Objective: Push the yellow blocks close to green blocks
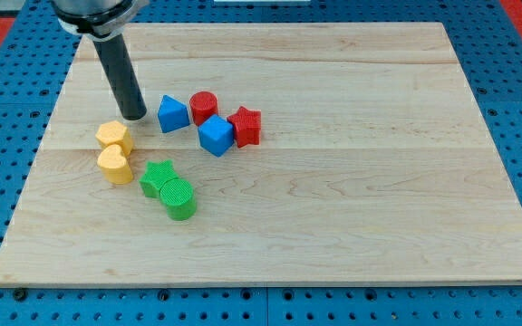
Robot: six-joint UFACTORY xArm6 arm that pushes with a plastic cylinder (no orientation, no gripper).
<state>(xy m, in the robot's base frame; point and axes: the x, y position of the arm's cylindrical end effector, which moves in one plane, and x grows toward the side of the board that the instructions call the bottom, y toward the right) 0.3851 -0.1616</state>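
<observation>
Honestly, with my tip [135,117] parked bare just above the yellow hexagon [114,136] and yellow heart [115,165], which are sat left of the green star [158,177] and green cylinder [180,198], the hexagon could easily get clipped off-centre and sent leftward.

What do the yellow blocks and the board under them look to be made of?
The yellow hexagonal block and yellow heart-shaped block look like matte painted wood or plastic: uniform colour, no grain, so I cannot tell which. The pale board looks like unfinished wood, showing plank seams and grain.
</observation>
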